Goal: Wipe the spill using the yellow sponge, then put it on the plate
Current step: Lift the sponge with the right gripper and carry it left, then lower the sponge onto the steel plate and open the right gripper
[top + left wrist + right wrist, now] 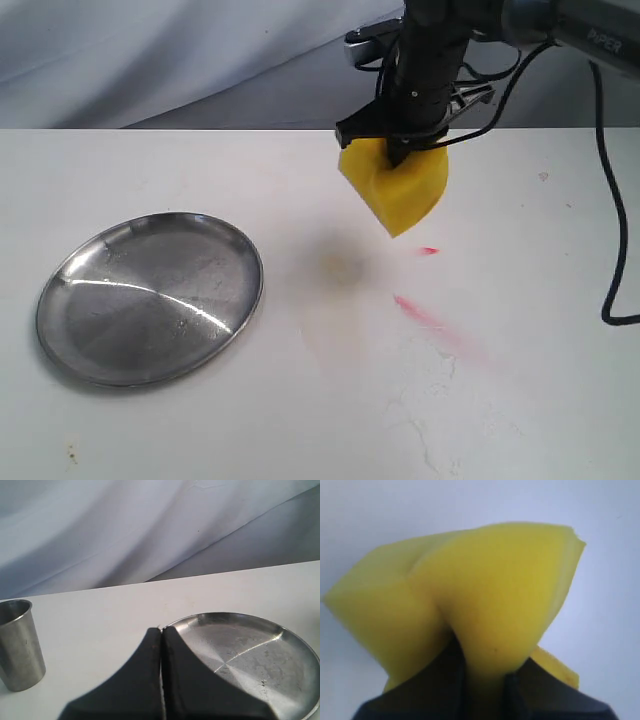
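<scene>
The yellow sponge (395, 190) hangs pinched and folded in my right gripper (398, 157), lifted off the white table; it fills the right wrist view, the sponge (485, 600) bulging out between the dark fingers (435, 690). The spill (338, 268) shows as a faint tan patch on the table, below and left of the sponge. The silver plate (70, 345) lies at the left, with nothing on it. My left gripper (161, 630) is shut and holds nothing, its tips in the air, well above the table. The left arm does not show in the exterior view.
Thin red streaks (425, 315) and a small red dot (429, 250) mark the table right of the spill. A metal cup (17, 642) stands beside the plate in the left wrist view. A black cable (612, 200) hangs at the right edge. Grey cloth backs the table.
</scene>
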{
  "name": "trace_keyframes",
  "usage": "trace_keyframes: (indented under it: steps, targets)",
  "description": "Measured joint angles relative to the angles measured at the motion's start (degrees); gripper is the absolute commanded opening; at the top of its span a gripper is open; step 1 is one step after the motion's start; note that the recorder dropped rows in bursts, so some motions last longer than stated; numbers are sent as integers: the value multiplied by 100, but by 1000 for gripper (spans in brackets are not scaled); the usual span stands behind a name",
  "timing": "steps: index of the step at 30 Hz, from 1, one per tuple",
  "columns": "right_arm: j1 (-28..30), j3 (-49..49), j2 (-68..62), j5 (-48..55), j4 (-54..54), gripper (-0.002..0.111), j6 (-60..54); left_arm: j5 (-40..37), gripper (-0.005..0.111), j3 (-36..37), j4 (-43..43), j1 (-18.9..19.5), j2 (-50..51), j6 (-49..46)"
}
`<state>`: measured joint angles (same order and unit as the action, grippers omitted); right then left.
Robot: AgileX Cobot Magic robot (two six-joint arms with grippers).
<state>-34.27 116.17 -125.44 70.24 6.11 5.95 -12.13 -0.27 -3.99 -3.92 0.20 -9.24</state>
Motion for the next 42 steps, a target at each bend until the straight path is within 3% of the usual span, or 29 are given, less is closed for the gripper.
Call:
trace_keyframes:
  steps: [8, 17, 21, 25, 30, 33, 38, 42]
  targets:
    - [-799, -411, 216, -203, -2173, 0, -405, 0, 0, 0, 0, 0, 0, 0]
    - [-1685, -411, -55, -2392, -3527, 0, -445, 0, 0, 0, 0, 0, 0, 0]
    - [-1826, -411, -453, -2848, -3701, 1, -399, 0, 0, 0, 0, 0, 0, 0]
    - [-1826, -411, -791, -2882, -3713, 15, -245, 0, 0, 0, 0, 0, 0, 0]
    - [-1826, -411, -939, -2830, -3559, 51, -197, 0, 0, 0, 0, 0, 0, 0]
    - [-1826, -411, -948, -2830, -3375, 64, -66, 0, 0, 0, 0, 0, 0, 0]
    - [-1826, -411, -948, -2812, -3244, 74, 64, 0, 0, 0, 0, 0, 0, 0]
    - [-1779, -411, -896, -2579, -3205, 73, 64, 0, 0, 0, 0, 0, 0, 0]
